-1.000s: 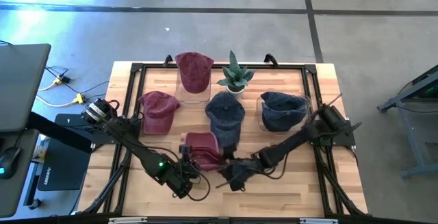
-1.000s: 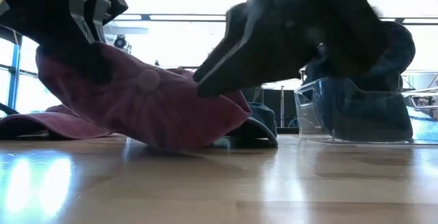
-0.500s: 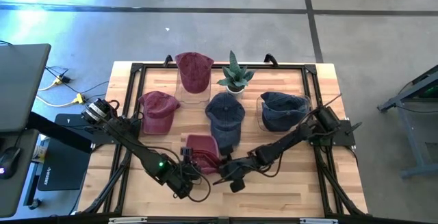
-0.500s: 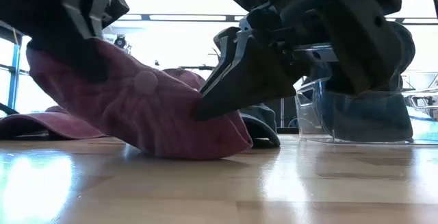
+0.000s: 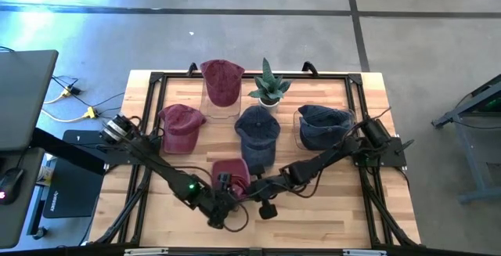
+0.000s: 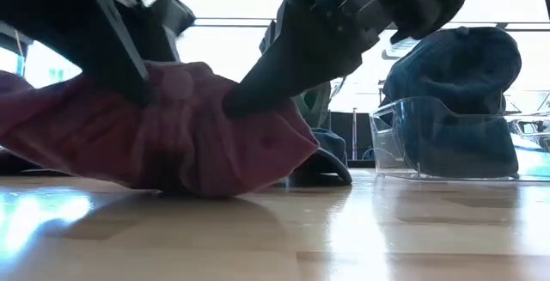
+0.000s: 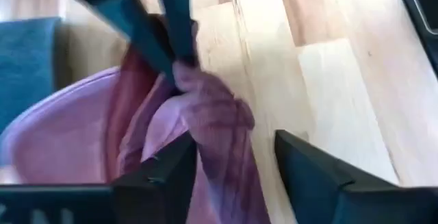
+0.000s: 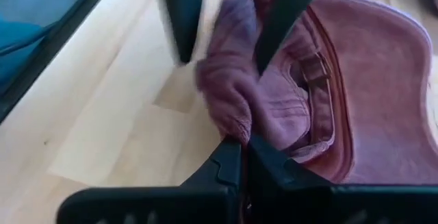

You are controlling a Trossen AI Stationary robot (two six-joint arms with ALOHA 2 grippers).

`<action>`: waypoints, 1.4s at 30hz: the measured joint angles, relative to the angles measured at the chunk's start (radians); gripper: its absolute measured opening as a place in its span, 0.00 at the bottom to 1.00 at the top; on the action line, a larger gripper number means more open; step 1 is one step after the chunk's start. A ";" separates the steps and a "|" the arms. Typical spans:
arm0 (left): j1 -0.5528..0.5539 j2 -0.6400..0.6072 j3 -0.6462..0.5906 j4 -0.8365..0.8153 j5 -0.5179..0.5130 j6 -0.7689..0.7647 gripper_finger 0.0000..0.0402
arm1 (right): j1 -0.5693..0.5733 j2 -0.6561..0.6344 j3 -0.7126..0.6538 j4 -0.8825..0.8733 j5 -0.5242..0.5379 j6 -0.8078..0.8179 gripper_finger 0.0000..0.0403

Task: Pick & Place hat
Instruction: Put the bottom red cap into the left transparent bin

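At the near edge of the wooden table [image 5: 149, 217], the right gripper [image 8: 239, 157] is pinched tight on a bunched fold of the maroon cap [image 5: 232, 171], its two dark fingers pressed together with the cloth caught between them. The left gripper [image 7: 229, 157] faces it from the opposite side of the same cap: its jaws stand apart, one on either side of the twisted fabric, and they do not look closed on it. In the low view the cap [image 6: 185, 135] sits crumpled on the tabletop directly under both grippers, its crown touching the wood. Just beyond the two grippers lies a navy cap [image 5: 257, 129], near the middle of the table. Off to the left gripper's side, a little farther back, is a second maroon cap [image 5: 181, 125]. On the right gripper's side, at about the same depth, another navy cap [image 5: 322, 125] rests in a clear plastic holder [image 6: 447, 148]. Farther still, past the middle navy cap, a small green potted plant [image 5: 269, 84] stands upright, and beside it a third maroon cap [image 5: 221, 81] is propped on a clear stand at the far edge.
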 joint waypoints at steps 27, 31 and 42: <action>0.008 0.100 0.003 0.002 0.017 0.077 0.22 | 0.000 -0.029 -0.005 0.020 -0.156 0.072 0.36; 0.008 0.037 0.003 -0.017 0.017 0.074 0.09 | 0.034 -0.075 -0.005 -0.079 -0.088 0.040 0.46; 0.009 -0.303 0.003 -0.115 0.091 0.047 0.02 | 0.141 -0.204 -0.026 -0.300 0.197 0.091 0.47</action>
